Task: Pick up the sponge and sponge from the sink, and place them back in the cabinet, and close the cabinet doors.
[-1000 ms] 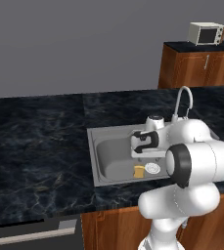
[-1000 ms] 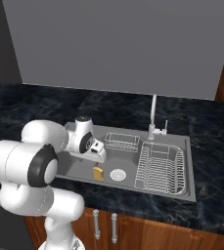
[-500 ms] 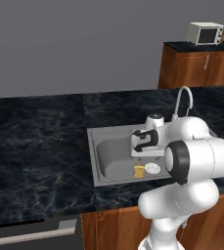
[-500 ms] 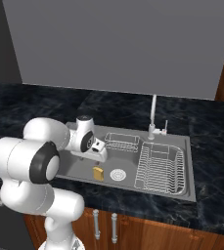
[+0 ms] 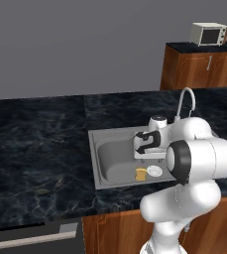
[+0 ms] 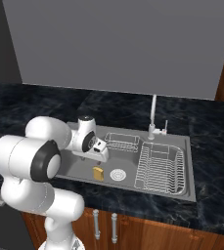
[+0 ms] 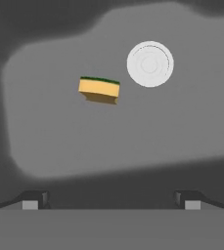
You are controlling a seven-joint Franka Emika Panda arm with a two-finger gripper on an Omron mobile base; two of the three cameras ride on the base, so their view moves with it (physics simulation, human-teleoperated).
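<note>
The jaws stand fully apart and hold nothing; in the hand view their two dark fingertips (image 7: pixel 29 199) rise at the lower edge, widely spaced, with bare basin floor between them. The gripper (image 5: pixel 143 144) hangs above the sink (image 5: pixel 101 147), pointed down into the basin, a pose that suits a descent from above onto a flat object.

One sponge (image 7: pixel 99 90) lies on the basin floor, yellow body showing and a thin dark green face along its far edge. It rests just beside the round white drain (image 7: pixel 150 64), apart from it, and lies ahead of the fingertips and off their midline, so the hand probably needs to shift forward and sideways before lowering. From the base cameras the same sponge (image 6: pixel 99 173) appears as a small yellow block near the drain (image 6: pixel 117 174). A second sponge cannot be made out.

Beyond, a wire basket (image 6: pixel 121 142) and a draining rack (image 6: pixel 160 167) occupy the far and right parts of the sink, with the tap (image 6: pixel 153 117) behind. The dark marbled tabletop (image 5: pixel 35 149) surrounds the basin.
</note>
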